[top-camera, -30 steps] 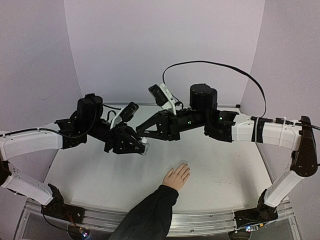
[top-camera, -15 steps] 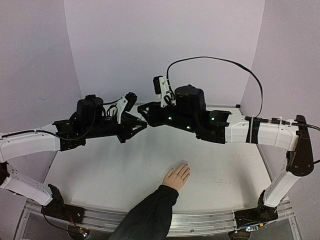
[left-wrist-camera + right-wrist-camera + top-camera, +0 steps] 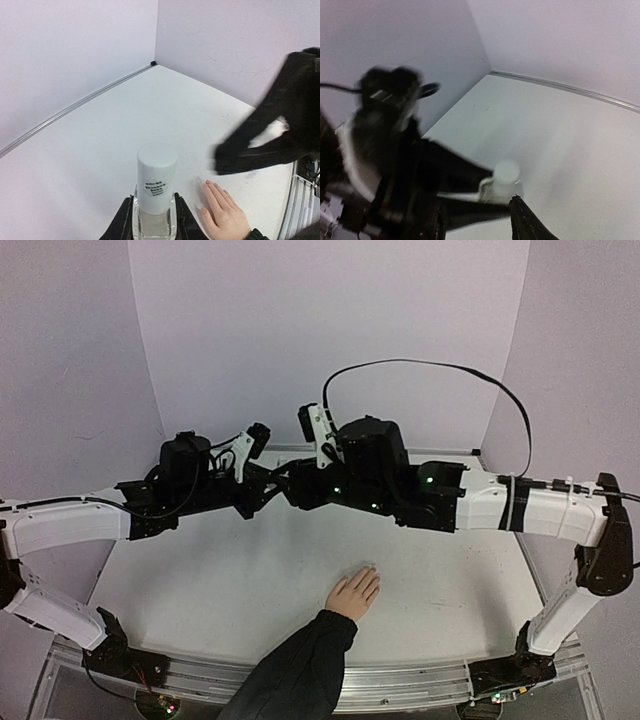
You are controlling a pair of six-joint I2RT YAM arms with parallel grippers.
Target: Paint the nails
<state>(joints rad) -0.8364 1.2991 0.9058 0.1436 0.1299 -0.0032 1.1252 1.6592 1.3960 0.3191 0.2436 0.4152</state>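
White table, left pincer gripping bottle, hand flat

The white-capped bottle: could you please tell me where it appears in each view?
Top external: not discernible at centre, where the arms meet.
Left wrist: bottle, bottom centre, in the left gripper.
Right wrist: bottle, lower centre, blurred.
Shared landmark: the white table.

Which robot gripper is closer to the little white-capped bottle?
Left. The left gripper is clamped on the bottle by its clear body; the right gripper hangs close beside it, jaws apart, not touching.
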